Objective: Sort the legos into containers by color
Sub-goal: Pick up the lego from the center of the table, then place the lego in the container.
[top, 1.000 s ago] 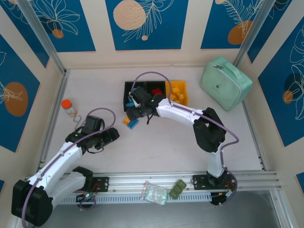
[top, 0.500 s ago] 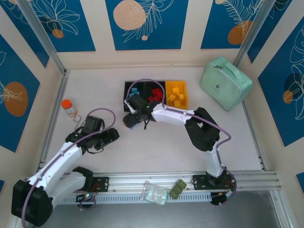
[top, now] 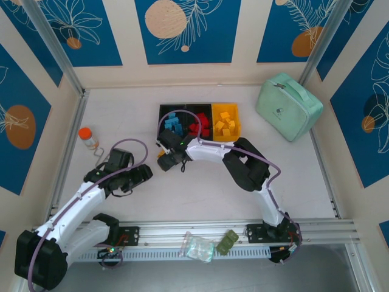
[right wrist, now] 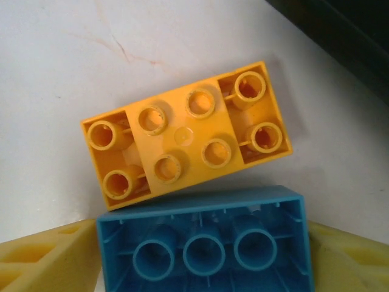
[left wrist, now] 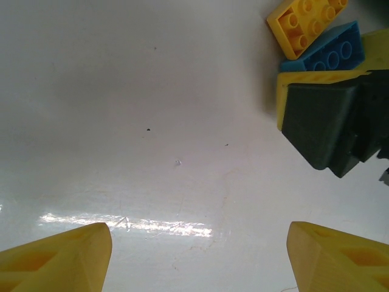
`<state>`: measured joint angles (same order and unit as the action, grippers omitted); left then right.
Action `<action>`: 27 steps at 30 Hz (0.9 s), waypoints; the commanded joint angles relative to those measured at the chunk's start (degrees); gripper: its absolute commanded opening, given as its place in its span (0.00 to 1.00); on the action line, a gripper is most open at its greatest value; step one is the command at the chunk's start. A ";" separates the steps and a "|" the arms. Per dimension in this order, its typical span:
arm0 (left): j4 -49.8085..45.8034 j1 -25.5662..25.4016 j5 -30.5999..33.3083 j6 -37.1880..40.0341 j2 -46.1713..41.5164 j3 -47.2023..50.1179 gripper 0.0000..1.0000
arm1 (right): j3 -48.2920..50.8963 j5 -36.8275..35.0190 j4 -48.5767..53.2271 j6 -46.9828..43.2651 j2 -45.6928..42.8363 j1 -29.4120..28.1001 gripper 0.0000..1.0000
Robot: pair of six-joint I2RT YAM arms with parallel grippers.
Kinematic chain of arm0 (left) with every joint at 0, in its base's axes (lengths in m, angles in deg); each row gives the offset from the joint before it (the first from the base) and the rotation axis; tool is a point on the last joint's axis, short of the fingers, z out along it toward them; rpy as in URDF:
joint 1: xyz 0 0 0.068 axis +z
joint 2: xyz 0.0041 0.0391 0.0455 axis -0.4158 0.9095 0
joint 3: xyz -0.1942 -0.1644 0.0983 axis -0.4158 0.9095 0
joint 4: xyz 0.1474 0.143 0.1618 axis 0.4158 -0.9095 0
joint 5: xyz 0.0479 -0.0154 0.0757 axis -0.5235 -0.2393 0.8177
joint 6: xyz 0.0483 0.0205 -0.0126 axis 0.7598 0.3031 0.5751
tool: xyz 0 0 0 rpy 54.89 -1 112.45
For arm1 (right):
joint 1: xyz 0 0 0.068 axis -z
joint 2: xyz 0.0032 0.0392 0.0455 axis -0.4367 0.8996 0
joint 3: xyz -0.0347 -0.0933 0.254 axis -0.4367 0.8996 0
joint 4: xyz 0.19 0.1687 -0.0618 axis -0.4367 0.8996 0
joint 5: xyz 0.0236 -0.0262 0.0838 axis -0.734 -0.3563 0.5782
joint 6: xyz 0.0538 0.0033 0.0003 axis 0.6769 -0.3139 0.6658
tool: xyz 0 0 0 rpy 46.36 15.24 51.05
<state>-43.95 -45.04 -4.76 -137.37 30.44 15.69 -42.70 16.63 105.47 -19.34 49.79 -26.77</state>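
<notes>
Since a sec ago the right gripper (top: 166,159) has pulled back off the containers (top: 161,112) toward the near left and now sits low over 2 loose bricks. The left arm hasn't budged.

Top cam:
- 3 joined bins at far middle, 2 black + 1 yellow.
- Blue legos (top: 173,123) in left bin, red legos (top: 199,126) in middle, yellow legos (top: 225,125) in the yellow one. Too small to count.

Right wrist cam adds detail:
- Blue brick (right wrist: 206,243) lies hollow side up, 3 tubes showing.
- Yellow pads (right wrist: 42,261) sit at both its ends.
- Orange-yellow brick (right wrist: 185,137), 8 studs showing, touches its long side.

Left wrist cam sees the same 2 bricks. Left gripper (top: 143,174) fingers (left wrist: 61,258) are spread wide w/ nothing between.

Also 1 orange-capped bottle (top: 89,137) at left and 1 mint case (top: 289,104) far right. Table (top: 200,188) is white and scuffed. Walls are beige w/ blue leaf panels (top: 188,30).
</notes>
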 commanded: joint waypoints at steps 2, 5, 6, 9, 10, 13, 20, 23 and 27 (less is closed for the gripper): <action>0.14 0.60 -0.05 -0.74 0.58 0.41 0.76 | -1.46 -0.29 0.88 -0.53 0.22 -0.54 0.68; 0.48 0.61 -0.13 -0.70 0.94 0.39 0.76 | -0.32 -1.13 0.84 -0.29 -1.85 -0.55 0.62; 0.59 0.61 -0.07 -0.70 1.04 0.47 0.76 | 0.07 -1.22 1.03 -0.28 -2.69 -0.60 0.61; 0.99 0.60 -0.36 -0.66 1.34 0.43 0.76 | 1.57 -2.01 1.35 -0.21 -6.03 -0.57 0.59; 1.15 0.61 -0.44 -0.66 1.48 0.44 0.76 | 2.02 -2.21 1.48 -0.28 -7.26 -0.46 0.59; 2.00 0.58 -1.12 -0.74 1.77 0.41 0.76 | 2.22 -2.24 2.38 -0.59 -10.29 0.05 0.59; 3.46 0.52 -3.11 -1.01 2.32 0.26 0.76 | -3.74 -2.43 4.99 -2.44 -10.30 3.01 0.59; 4.27 0.43 -3.78 -1.01 1.57 0.33 0.76 | -8.74 -2.08 6.36 -3.43 -7.37 4.75 0.59; 7.12 0.34 -5.50 -1.08 -0.83 1.25 0.75 | -17.08 -1.50 9.04 -3.78 -1.90 6.84 0.59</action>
<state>-39.73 -45.04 -7.80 -137.80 31.58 16.02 -55.25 14.70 111.51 -21.70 44.35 -21.02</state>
